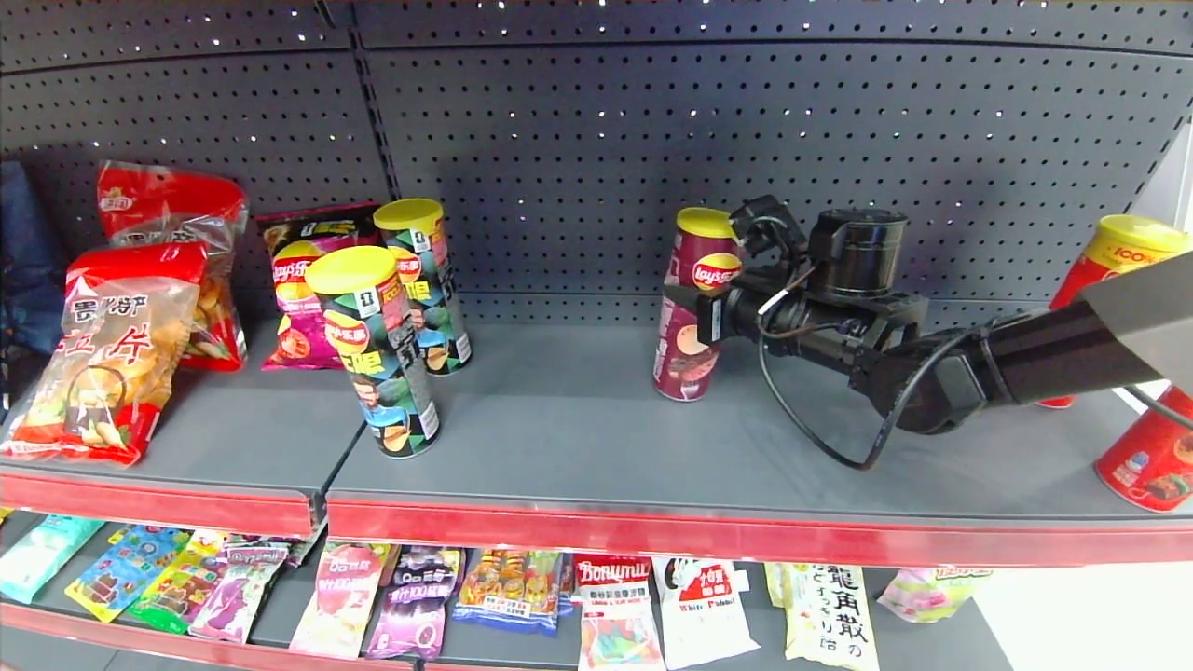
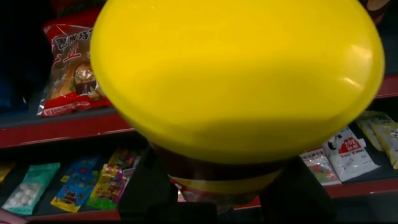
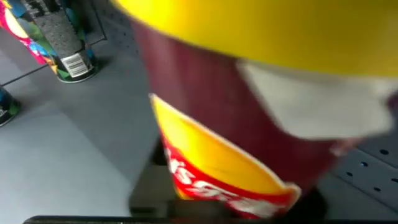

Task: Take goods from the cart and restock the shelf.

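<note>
The maroon cardboard crisp tube with a yellow plastic lid point(image 1: 685, 345) stands near the middle of the grey metal shelf point(image 1: 578, 438), well apart from the dark patterned yellow-lidded tubes point(image 1: 377, 349) on the left. The right gripper point(image 1: 699, 315) appears clenched around its upper half, though the fingers are partly hidden. The tube leans slightly. Letting go before its base sits flat, or dragging a finger on withdrawal, could topple it. The head view shows the base meeting the shelf, which the right wrist view cuts off. The left wrist view adds a second yellow-lidded tube point(image 2: 236, 81), grasped in the left gripper point(image 2: 221, 196) in front of the shelves.
</note>
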